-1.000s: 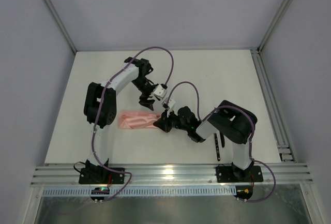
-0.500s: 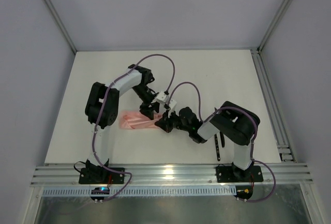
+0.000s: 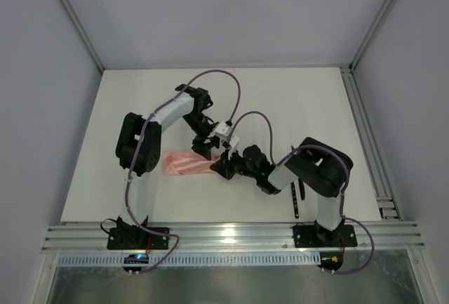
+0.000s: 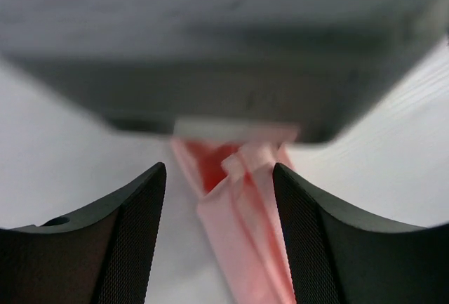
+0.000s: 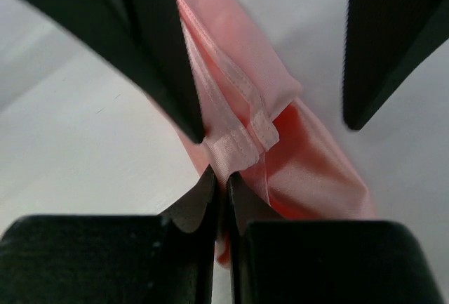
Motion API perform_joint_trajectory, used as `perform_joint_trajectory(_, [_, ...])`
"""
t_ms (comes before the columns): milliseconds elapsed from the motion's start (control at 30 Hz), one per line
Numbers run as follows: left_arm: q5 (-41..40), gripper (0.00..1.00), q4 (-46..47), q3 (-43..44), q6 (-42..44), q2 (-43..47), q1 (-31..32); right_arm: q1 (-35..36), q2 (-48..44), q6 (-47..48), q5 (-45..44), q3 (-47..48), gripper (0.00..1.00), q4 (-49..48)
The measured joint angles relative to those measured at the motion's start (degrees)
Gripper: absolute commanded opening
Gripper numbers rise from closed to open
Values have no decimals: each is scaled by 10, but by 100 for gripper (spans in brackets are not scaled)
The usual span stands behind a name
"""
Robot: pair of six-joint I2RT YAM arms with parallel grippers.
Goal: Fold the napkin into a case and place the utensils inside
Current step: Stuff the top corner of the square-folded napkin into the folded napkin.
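L pincer (image 3: 204, 149) has dropped since a sec ago, now at R end of case (image 3: 184, 163), jaws apart astride the cloth. R pincer (image 3: 223, 167) clamps the hem there. Case lies mid-table (image 3: 302, 100). Utensils (image 3: 296, 204) still outside, near R arm. Prob. opening the mouth next.

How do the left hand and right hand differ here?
The left hand stands open, straddling the folded napkin; the right hand is shut, pinching its hem. The left hand reaches from the far side, the right hand from the right. Both are black, meeting at the same end.
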State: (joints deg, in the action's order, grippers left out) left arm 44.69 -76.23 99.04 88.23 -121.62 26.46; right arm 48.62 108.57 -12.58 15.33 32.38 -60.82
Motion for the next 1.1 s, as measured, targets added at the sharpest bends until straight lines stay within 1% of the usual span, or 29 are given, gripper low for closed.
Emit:
perform_joint_trajectory(133, [-1,65,-4,-40,-25,2,11,0,0,3,0,-6,8,-3])
perform_joint_trajectory(200, [-1,61,-6,-46,-38,2,10,0,0,3,0,-7,8,-2])
perform_joint_trajectory(233, [-1,55,-6,-47,-42,2,10,0,0,2,0,-7,8,-2])
perform_joint_trajectory(333, [-2,46,-7,-48,-54,3,10,0,0,1,-2,-8,8,-2])
perform_joint_trajectory(400, [-3,44,-6,-50,-56,3,10,0,0,1,-2,-8,8,-1])
perform_joint_trajectory(500, [-3,34,-6,-57,-65,3,10,0,0,1,0,-10,8,1])
perform_joint_trajectory(533, [-3,29,-5,-59,-67,3,10,0,0,1,0,-11,8,1])
perform_joint_trajectory(600, [-3,26,-5,-62,-72,3,11,0,0,0,1,-12,8,3])
perform_joint_trajectory(633, [-4,21,-5,-62,-73,3,11,0,0,0,2,-12,8,3])
perform_joint_trajectory(700, [-5,15,-5,-63,-75,3,12,0,0,0,2,-12,8,3])
perform_joint_trajectory(733, [-5,8,-6,-63,-76,3,12,0,0,0,2,-13,8,4])
perform_joint_trajectory(800, [-6,0,-6,-65,-79,3,12,0,0,0,3,-14,8,4])
perform_joint_trajectory(867, [-5,0,-6,-66,-81,4,12,0,0,0,3,-14,11,4])
perform_joint_trajectory(900, [-6,0,-6,-66,-82,4,12,0,0,0,3,-14,21,4])
perform_joint_trajectory(1000, [-8,0,-6,-66,-85,7,13,0,-2,-1,5,-16,37,5])
perform_joint_trajectory(1033, [-10,0,-6,-67,-86,8,14,-1,-4,0,5,-17,46,5])
perform_joint_trajectory(1100, [-14,0,-6,-67,-89,13,17,-4,-14,0,10,-23,50,9])
